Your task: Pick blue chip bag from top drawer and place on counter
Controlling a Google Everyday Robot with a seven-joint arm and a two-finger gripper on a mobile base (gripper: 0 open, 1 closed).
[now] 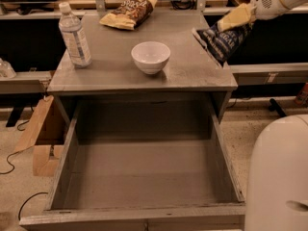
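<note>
My gripper is at the upper right, above the right edge of the counter. Its yellowish fingers are shut on the top of the blue chip bag, a dark navy bag with white lettering that hangs tilted in the air over the counter's right side, apart from the surface. The top drawer is pulled fully open below the counter and its grey floor holds nothing.
On the counter stand a water bottle at the left, a white bowl in the middle and a tan-and-brown chip bag at the back. A cardboard box lies on the floor left. A white robot body part fills the lower right.
</note>
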